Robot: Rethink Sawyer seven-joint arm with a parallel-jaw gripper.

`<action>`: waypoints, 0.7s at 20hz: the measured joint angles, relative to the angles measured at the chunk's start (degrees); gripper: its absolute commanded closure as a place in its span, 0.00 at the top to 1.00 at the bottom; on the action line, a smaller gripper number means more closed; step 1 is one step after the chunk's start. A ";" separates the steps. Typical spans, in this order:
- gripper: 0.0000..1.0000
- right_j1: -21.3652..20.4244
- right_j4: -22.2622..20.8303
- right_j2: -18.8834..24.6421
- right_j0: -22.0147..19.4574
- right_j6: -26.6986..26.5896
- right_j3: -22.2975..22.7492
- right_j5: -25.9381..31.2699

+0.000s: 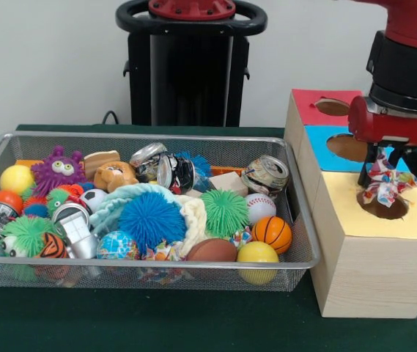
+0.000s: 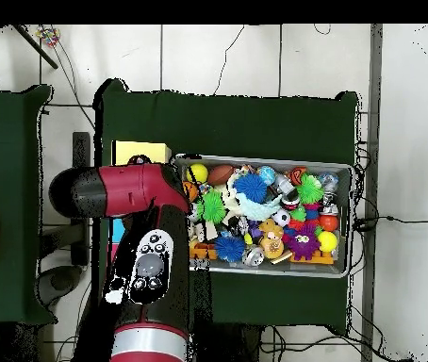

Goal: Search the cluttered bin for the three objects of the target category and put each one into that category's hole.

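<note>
My gripper (image 1: 384, 163) hangs over the yellow-topped box (image 1: 413, 220) at the right. It is shut on a crumpled white wrapper printed red, blue and yellow. The wrapper dangles just above the round hole (image 1: 382, 208) in the yellow top and covers part of it. The wire mesh bin (image 1: 149, 138) stands to the left, full of toys. Another printed wrapper (image 1: 161, 252) lies at the bin's front wall, partly buried. In the overhead view the arm (image 2: 147, 236) hides the gripper and the hole; only a corner of the yellow top (image 2: 140, 151) and the bin (image 2: 352, 222) show.
Behind the yellow top are a blue top with a hole (image 1: 347, 148) and a red top with a hole (image 1: 331, 107). The bin holds spiky balls (image 1: 150, 218), sports balls (image 1: 272, 233), crushed cans (image 1: 265, 176), a cream knitted cloth (image 1: 195, 218) and a purple monster toy (image 1: 58, 170).
</note>
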 measured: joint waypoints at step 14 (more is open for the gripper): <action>0.00 2.55 1.25 -0.05 -0.18 0.00 -0.20 -14.97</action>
